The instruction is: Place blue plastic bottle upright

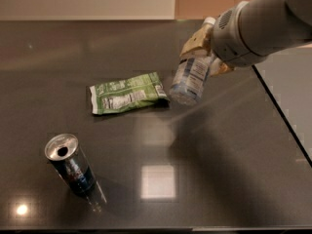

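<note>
The blue plastic bottle [190, 79] is a small clear bluish bottle with a white-and-blue label and a white cap at its upper end. It hangs tilted above the dark table, base toward the lower left, just right of a green snack bag. My gripper [201, 51] comes in from the upper right on a thick grey arm and is shut on the bottle's upper part, tan fingers [193, 44] on either side of it. The bottle's base is off the table surface.
A green snack bag [127, 98] lies flat left of the bottle. A dark blue drink can [69, 164] with an open silver top stands at the front left. The dark table's right edge [282, 111] runs diagonally beside a grey floor.
</note>
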`<action>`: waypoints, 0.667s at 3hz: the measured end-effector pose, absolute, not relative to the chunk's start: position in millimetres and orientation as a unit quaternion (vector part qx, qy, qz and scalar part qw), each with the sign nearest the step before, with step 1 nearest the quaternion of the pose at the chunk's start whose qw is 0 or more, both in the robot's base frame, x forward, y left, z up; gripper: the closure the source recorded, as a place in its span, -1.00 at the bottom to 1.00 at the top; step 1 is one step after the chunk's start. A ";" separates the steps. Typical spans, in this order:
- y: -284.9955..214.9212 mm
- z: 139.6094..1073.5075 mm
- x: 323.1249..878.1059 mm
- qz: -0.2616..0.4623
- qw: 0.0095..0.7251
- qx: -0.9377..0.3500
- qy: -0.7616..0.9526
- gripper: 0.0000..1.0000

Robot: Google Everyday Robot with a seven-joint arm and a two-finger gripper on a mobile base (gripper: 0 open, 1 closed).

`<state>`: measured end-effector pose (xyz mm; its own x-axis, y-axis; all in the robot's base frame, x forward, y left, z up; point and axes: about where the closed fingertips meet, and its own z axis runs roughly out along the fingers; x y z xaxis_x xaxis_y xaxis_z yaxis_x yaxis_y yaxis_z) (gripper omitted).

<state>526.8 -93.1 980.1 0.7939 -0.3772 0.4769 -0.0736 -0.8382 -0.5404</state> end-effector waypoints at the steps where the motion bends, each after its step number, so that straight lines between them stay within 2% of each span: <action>1: -94.1 987.2 518.4 -0.312 0.290 -0.901 0.086 1.00; 2: -93.0 991.2 506.9 -0.337 0.319 -0.885 0.048 1.00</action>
<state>506.9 -93.0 991.2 0.7689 -0.2998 0.5648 0.1294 -0.7921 -0.5965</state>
